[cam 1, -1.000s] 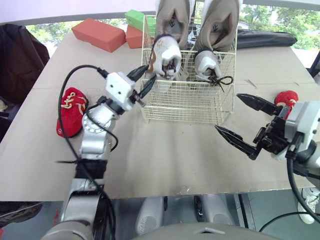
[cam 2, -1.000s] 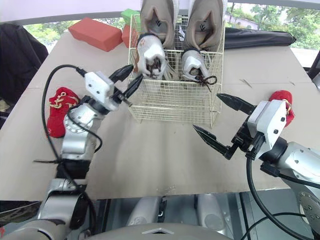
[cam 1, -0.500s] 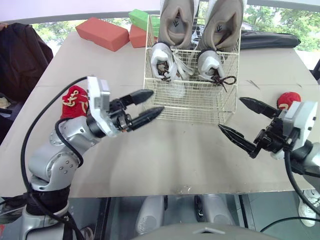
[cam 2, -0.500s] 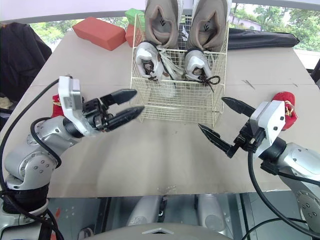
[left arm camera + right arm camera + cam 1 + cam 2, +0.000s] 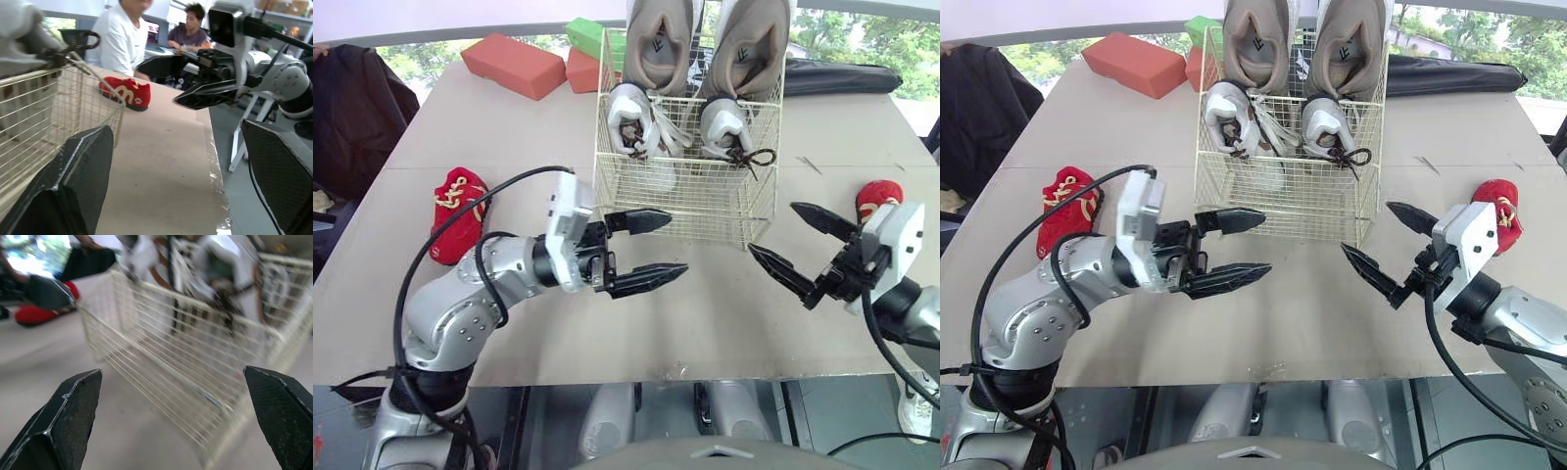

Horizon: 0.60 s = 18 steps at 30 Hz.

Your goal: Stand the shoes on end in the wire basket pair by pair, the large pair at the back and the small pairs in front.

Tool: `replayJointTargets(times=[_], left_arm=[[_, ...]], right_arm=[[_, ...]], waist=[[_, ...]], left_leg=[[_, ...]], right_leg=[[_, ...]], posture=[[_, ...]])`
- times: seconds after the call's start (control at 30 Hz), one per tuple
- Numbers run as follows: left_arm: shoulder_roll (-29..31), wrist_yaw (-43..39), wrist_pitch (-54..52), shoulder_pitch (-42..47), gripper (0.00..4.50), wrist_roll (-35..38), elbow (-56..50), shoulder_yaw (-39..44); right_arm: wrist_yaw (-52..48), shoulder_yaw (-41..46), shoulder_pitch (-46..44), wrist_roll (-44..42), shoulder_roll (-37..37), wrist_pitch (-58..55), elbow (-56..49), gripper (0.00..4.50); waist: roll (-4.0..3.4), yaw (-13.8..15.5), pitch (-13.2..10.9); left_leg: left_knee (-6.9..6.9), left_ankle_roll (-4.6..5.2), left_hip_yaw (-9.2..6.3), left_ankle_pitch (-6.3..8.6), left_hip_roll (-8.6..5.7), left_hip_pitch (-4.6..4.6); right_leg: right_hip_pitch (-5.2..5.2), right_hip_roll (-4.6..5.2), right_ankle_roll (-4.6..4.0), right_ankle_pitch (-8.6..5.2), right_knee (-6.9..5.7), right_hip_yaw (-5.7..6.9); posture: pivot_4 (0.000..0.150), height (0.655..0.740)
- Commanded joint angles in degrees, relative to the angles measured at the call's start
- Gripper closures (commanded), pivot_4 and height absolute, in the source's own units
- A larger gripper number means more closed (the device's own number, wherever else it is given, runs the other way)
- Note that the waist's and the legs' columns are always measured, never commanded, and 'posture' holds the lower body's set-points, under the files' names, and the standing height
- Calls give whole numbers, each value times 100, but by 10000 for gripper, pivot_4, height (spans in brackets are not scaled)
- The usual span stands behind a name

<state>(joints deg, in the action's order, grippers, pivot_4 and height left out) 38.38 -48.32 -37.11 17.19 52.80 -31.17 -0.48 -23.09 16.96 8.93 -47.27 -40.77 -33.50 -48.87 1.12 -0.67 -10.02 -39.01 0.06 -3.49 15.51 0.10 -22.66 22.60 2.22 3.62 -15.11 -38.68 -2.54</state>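
Observation:
The wire basket [image 5: 685, 201] stands at mid-table. A large tan pair [image 5: 654, 44] stands on end at its back, and a small white pair [image 5: 631, 117] stands just in front of them. One small red shoe [image 5: 455, 213] lies on the table left of the basket, another [image 5: 876, 193] to the right. My left gripper [image 5: 678, 241] hovers open and empty in front of the basket. My right gripper [image 5: 771, 228] is open and empty by the basket's front right corner; the left wrist view has it [image 5: 205, 93] near the red shoe [image 5: 124, 91].
Two red bricks [image 5: 511, 67] and a green block [image 5: 582, 34] lie behind the basket's left side. A black bag [image 5: 832, 76] lies at the back right, dark cloth [image 5: 352, 108] off the left edge. Two people [image 5: 124, 39] sit beyond the table.
My left gripper has left the small white shoe in the basket, drawn back and swung right across the basket's front, its fingers wider apart. The right gripper shifted slightly right.

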Motion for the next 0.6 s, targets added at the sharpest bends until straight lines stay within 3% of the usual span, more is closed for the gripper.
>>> replayJointTargets(times=[0.03,0.23,0.43,0.5,0.57,0.6], left_arm=[[-69,80,-13,114,79,-184,-237,-176],[-97,-94,53,77,79,-169,-213,-143],[16,63,-171,-373,79,503,-660,356],[-96,318,-123,-357,5666,440,-719,359],[-204,558,-202,-250,12704,844,-730,505],[-169,437,-222,-231,12704,1003,-723,560]], right_arm=[[-114,414,180,89,-86,147,-220,0],[-152,360,129,195,-213,113,-308,0],[-374,70,-33,516,-82,334,-69,0],[-423,24,-101,675,-84,334,199,0],[-319,86,-165,845,-92,314,299,0],[-223,126,-178,971,-84,309,332,0]], waist=[[0,0,0],[0,-9,0],[-1,-12,-1],[-1,1,-1],[0,29,-2],[1,28,-2]], left_leg=[[1,0,0,0,0,0],[1,0,-2,0,2,1],[8,0,-8,0,12,1],[10,0,-8,1,12,1],[10,0,-6,0,9,-1],[10,0,-6,0,9,-2]], right_leg=[[0,0,0,0,2,0],[1,-5,0,0,6,-7],[2,-6,0,0,14,-13],[1,-6,0,0,17,-12],[0,-5,0,0,19,-8],[0,-4,0,1,20,-9]], posture=[[1500,7400],[1500,7400],[1500,7400],[1500,7400],[1500,7400],[1500,7400]])
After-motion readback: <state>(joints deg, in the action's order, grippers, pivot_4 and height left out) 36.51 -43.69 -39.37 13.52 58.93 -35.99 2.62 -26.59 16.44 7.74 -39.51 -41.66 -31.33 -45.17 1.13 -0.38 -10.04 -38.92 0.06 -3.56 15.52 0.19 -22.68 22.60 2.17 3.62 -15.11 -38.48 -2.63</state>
